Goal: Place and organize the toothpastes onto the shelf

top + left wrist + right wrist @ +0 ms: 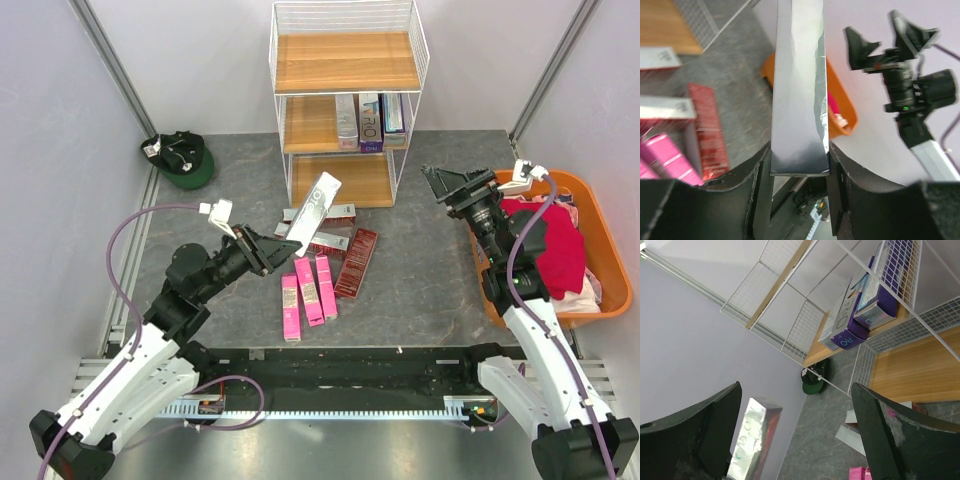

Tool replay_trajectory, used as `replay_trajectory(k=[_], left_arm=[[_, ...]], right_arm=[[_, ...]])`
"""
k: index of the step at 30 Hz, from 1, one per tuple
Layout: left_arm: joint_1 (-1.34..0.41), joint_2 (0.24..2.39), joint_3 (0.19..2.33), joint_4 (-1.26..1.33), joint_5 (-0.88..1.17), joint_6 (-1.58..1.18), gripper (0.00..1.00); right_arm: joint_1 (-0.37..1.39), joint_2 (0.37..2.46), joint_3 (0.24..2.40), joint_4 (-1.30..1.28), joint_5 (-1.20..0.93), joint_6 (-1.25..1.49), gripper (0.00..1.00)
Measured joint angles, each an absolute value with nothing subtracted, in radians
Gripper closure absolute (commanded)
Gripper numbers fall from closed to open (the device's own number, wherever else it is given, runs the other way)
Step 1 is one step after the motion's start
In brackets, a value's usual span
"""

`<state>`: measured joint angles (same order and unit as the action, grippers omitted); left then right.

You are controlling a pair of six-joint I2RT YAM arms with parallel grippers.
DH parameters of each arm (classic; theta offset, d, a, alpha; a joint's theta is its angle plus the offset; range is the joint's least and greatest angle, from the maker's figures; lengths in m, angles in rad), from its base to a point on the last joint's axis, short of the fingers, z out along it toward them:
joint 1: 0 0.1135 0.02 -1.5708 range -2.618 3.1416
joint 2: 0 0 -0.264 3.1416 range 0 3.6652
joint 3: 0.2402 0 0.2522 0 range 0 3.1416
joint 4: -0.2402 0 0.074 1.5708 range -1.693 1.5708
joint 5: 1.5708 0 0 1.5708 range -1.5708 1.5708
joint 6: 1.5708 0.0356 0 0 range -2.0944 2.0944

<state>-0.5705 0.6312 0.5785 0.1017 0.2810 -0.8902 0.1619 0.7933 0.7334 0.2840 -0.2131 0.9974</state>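
From above, the left gripper (pixel 280 247) clasps a silver toothpaste box (pixel 316 208) over the table's (pixel 430 290) middle, short of the shelf (pixel 345 62) at the far edge; its wrist view shows an end-only hold, so swing gently; the right wrist view shows the right gripper (pixel 795 430) gaping, empty.

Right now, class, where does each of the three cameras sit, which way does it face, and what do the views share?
Top external: above and behind the bases, looking down on the shelf, the loose toothpastes, the left arm and the right arm.
Left wrist: on the left arm, looking along the silver box gripped in the left end effector, towards the right arm and the orange tub.
Right wrist: on the right arm, facing the shelf between the fingers of its open right end effector.
Shared: the silver box shows in all three views.
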Motion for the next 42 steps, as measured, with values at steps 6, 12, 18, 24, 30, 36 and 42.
replay_trajectory(k=[6, 12, 18, 24, 30, 36, 42], left_arm=[[-0.562, 0.728, 0.592, 0.019, 0.235, -0.865, 0.98], [-0.546, 0.797, 0.648, 0.004, 0.196, -0.85, 0.98], [-0.482, 0.886, 0.736, 0.068, 0.189, -0.85, 0.98], [-0.396, 1.058, 0.803, 0.182, 0.23, -0.878, 0.98], [-0.365, 1.25, 0.925, 0.239, 0.257, -0.905, 0.98], [-0.36, 1.417, 1.073, 0.259, 0.263, -0.962, 0.98], [-0.36, 1.59, 1.221, 0.262, 0.223, -1.074, 0.98]], right_arm=[[0.167, 0.833, 0.731, 0.284, -0.217, 0.994, 0.02], [0.167, 0.847, 0.731, 0.284, -0.228, 0.985, 0.02], [0.167, 0.884, 0.732, 0.291, -0.237, 0.974, 0.02], [0.167, 0.989, 0.753, 0.29, -0.293, 0.973, 0.02], [0.167, 1.015, 0.754, 0.286, -0.337, 0.973, 0.02], [0.168, 0.989, 0.768, 0.252, -0.344, 0.948, 0.02], [0.168, 0.953, 0.797, 0.216, -0.36, 0.908, 0.02]])
